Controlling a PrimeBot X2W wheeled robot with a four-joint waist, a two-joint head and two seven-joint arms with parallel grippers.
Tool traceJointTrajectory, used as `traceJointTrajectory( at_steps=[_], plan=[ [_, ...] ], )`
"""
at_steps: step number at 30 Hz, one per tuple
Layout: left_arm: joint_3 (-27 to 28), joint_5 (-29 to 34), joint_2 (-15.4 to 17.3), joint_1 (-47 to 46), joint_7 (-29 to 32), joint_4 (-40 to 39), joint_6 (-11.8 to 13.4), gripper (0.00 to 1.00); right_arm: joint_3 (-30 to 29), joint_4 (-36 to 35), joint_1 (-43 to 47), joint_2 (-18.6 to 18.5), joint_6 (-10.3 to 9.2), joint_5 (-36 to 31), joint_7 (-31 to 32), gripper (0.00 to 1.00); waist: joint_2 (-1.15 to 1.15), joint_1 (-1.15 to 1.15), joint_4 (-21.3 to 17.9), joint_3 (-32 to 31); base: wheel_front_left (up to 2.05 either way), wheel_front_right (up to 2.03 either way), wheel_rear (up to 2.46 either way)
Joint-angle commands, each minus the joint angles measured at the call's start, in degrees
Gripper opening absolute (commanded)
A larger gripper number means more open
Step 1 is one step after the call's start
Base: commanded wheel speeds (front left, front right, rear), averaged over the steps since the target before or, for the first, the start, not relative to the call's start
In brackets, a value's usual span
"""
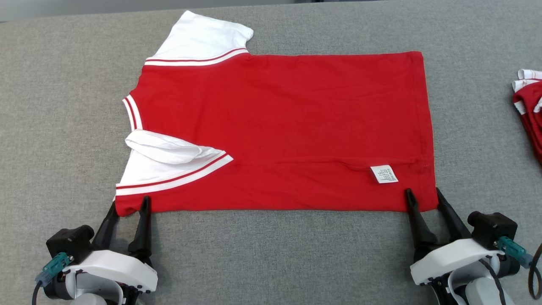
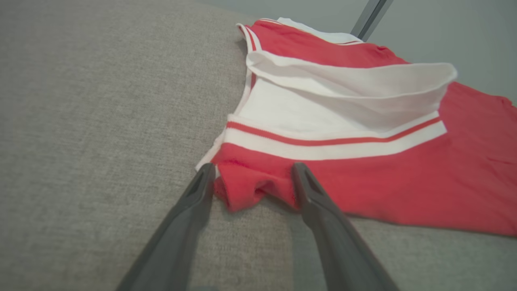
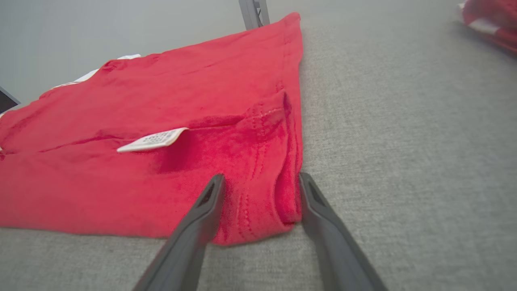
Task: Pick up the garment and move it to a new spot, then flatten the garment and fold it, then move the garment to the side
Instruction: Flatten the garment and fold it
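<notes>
The garment is a red T-shirt with white sleeves and red-striped white trim, lying flat on the grey cloth surface with its collar to the left and hem to the right. A white care label sits near its lower right. My left gripper stands open at the shirt's near left corner, one finger on each side of the bunched red cloth. My right gripper is open at the near right hem corner, which lies between its fingers. The near white sleeve is folded over itself.
Another red and white garment lies crumpled at the right edge of the surface, blurred in the right wrist view. Grey cloth surface spreads in front of the shirt between my arms.
</notes>
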Motion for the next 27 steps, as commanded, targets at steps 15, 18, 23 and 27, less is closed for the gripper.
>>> traceJointTrajectory(
  at_steps=[15,18,23,27],
  plan=[
    [-1.3,-0.3,0.9,1.9,0.8,-3.6,0.0,0.00,-0.2,0.3,1.3,-2.9,-0.02,2.5,1.6,0.00,0.00,0.00,1.0,-2.7,0.00,0.00,0.00],
    [-2.0,0.1,0.9,4.9,1.6,-6.2,0.8,0.00,-1.4,-1.1,3.6,-3.5,-0.02,1.7,2.6,0.00,0.00,0.00,1.3,-4.2,0.00,0.00,0.00],
    [-3.1,-0.5,0.3,11.9,3.8,-11.2,2.8,0.00,-4.3,-3.8,8.9,-3.1,-0.02,0.9,4.6,0.00,0.00,0.00,1.6,-7.8,0.00,0.00,0.00],
    [-3.8,-1.6,-1.0,16.2,5.3,-13.2,4.1,0.00,-5.5,-4.7,12.8,-2.8,-0.02,0.4,6.2,0.00,0.00,0.00,2.3,-10.2,0.00,0.00,0.00]
  ],
)
